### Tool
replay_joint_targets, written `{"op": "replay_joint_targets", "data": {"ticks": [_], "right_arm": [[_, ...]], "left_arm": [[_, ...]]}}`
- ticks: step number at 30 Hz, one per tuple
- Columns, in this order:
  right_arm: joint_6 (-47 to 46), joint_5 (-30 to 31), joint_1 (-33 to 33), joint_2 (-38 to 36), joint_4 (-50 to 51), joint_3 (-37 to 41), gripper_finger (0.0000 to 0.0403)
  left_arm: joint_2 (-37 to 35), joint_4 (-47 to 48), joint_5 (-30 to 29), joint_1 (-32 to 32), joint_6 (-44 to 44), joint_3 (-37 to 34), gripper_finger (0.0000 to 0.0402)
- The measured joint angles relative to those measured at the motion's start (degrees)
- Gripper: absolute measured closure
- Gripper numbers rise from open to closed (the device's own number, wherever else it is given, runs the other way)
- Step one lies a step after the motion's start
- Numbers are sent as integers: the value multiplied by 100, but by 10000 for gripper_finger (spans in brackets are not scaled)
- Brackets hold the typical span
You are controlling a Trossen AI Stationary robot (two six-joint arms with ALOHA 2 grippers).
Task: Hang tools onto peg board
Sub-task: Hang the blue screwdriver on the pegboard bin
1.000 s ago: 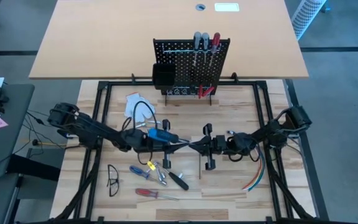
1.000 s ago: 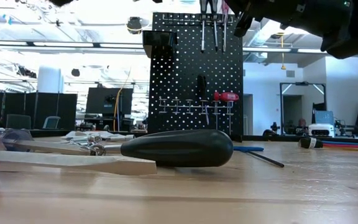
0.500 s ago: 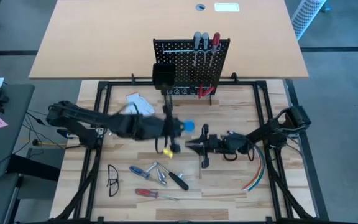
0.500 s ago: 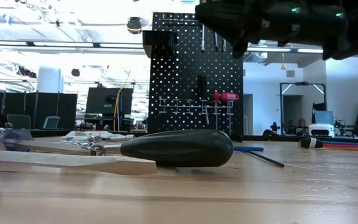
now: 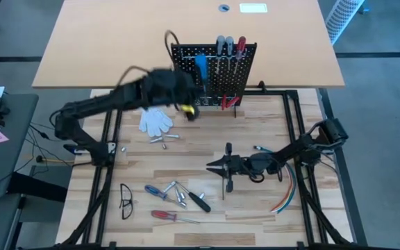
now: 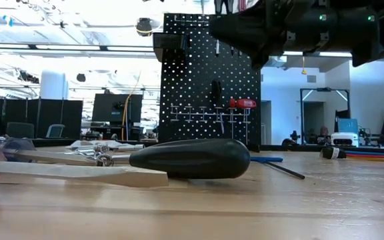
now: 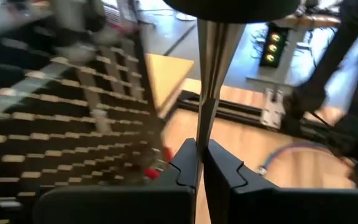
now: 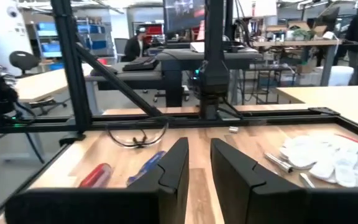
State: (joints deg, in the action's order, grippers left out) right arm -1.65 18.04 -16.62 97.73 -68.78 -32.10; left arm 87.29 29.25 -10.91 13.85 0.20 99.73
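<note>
While the left gripper [image 7: 201, 163] pinches a metal shaft, the blue-handled screwdriver nears the peg board [image 5: 238, 59].

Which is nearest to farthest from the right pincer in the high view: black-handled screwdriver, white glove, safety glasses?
From the right pincer, mid-table:
1. Black-handled screwdriver, just toward the front edge.
2. White glove, toward the peg board, on the left.
3. Safety glasses, far left front.

Left claw [image 5: 192, 87] carried blue-handled screwdriver up to peg board [image 5: 214, 73]
</note>
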Motion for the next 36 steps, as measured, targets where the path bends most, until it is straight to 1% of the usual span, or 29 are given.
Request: {"op": "replay_joint_targets", "data": {"ticks": [2,5,8,11,13,15,18,20,24,36], "right_arm": [[5,-2,17,0,-2,0,327],[17,1,63,0,-2,0,327],[15,0,107,0,0,0,327],[-5,2,103,0,-6,0,327],[-6,0,103,0,-6,0,326],[-2,2,103,0,-16,0,326],[-2,0,103,0,-14,0,326],[-4,2,103,0,4,0,326],[0,0,103,0,22,0,326],[-29,0,92,0,72,0,326]], "left_arm": [[0,158,150,313,-21,252,401],[-8,241,763,730,-208,503,401],[-13,246,1259,1051,-435,542,401],[92,281,1522,1267,-597,542,401],[153,388,1556,1387,-642,531,401],[272,232,1584,1400,-642,535,401],[397,242,1674,1472,-593,535,401],[485,170,1607,1492,-521,533,401],[546,-76,1536,1565,-511,537,401],[562,154,1507,1807,-461,532,401]]}}
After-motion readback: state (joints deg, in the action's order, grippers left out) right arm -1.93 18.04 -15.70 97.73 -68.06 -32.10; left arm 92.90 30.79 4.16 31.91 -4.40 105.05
